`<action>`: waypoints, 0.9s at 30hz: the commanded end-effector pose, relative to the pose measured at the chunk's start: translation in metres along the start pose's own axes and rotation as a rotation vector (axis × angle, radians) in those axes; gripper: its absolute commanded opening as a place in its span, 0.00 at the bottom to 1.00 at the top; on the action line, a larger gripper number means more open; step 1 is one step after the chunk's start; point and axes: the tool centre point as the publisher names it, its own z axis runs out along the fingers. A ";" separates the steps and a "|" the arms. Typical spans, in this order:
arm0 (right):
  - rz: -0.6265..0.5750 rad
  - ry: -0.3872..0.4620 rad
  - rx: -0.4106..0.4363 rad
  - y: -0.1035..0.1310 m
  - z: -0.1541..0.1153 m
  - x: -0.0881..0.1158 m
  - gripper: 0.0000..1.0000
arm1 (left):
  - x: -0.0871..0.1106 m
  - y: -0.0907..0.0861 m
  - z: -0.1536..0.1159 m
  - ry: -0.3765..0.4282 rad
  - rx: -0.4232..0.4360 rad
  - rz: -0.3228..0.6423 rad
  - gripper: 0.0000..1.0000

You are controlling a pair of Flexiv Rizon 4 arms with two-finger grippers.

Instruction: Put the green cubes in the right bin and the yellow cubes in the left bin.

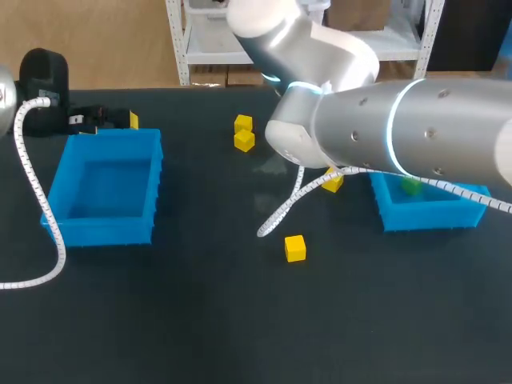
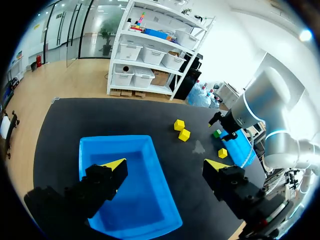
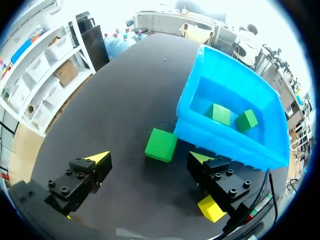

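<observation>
A green cube [image 3: 161, 145] lies on the black table just ahead of my open right gripper [image 3: 150, 158], between the lines of its fingers and close to the right blue bin [image 3: 225, 146]. Two green cubes [image 3: 220, 114] [image 3: 246, 120] lie inside that bin [image 1: 432, 214]. A yellow cube [image 3: 211, 208] sits beside one right finger. More yellow cubes [image 1: 243, 123] [image 1: 244, 141] [image 1: 294, 248] are spread over the table's middle. My left gripper [image 2: 165, 165] hangs open above the left blue bin [image 2: 135, 190], which holds nothing.
My right arm [image 1: 384, 120] reaches across the back right of the table and hides its own gripper in the head view. A white coiled cable [image 1: 40, 208] runs along the left bin [image 1: 104, 230].
</observation>
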 end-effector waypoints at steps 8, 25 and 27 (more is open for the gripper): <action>0.027 -0.002 0.011 0.005 0.011 -0.007 1.00 | 0.002 0.003 0.000 -0.007 0.012 0.002 1.00; 0.059 -0.005 0.031 0.005 0.024 -0.009 1.00 | 0.002 0.003 0.000 -0.007 0.012 0.002 1.00; 0.066 -0.001 0.031 0.006 0.026 -0.009 1.00 | 0.002 0.003 0.000 -0.007 0.012 0.002 1.00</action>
